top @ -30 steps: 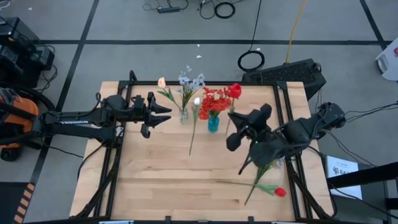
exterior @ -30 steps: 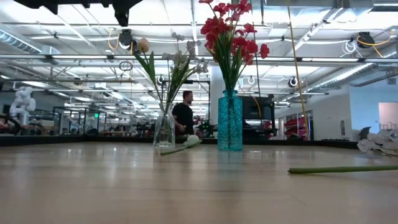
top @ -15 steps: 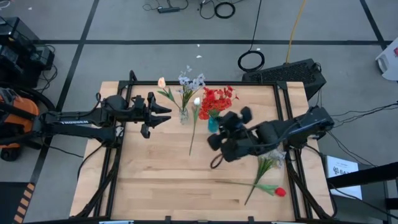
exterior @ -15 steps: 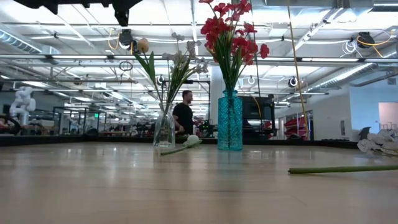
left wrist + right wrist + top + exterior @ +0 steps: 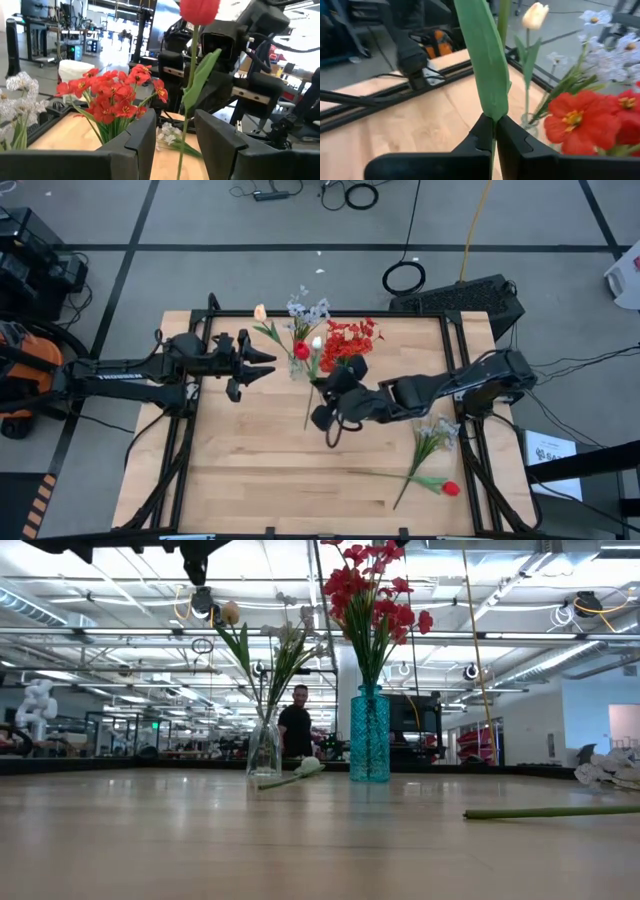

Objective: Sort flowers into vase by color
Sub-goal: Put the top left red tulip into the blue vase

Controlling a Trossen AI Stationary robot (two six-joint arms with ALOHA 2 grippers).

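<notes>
My right gripper (image 5: 320, 388) hangs over the table's middle, just on the near side of the two vases, shut on a red tulip (image 5: 301, 350). The tulip's bud (image 5: 200, 9) stands beside the clear vase (image 5: 295, 365), which holds lavender-white sprays (image 5: 305, 310) and a peach tulip (image 5: 260, 312). The teal vase (image 5: 369, 735) holds red blossoms (image 5: 350, 338). A cream tulip (image 5: 316, 342) lies on the table between the vases. My left gripper (image 5: 268, 362) waits open, left of the clear vase. My right gripper pinches the red tulip's green stem (image 5: 493, 131) between its two shut fingers, just below a long leaf (image 5: 485, 60). The fingers lie across the stem. The flower is lifted clear of the table and stands nearly upright, bud on top (image 5: 200, 9), the stem's lower end hanging below the fingers.
A red bud (image 5: 450, 488) on a long stem (image 5: 540, 811) and a lavender-white spray (image 5: 435, 435) lie near the table's right near corner. Bare wood (image 5: 250, 460) fills the near left part. A person stands in the room beyond the table.
My right arm has swung toward the table's left, carrying the red tulip from right of the teal vase, past that vase's near side, to a spot beside the clear vase. The gripper has stayed shut on the stem. The vases and the lying flowers have not moved.
</notes>
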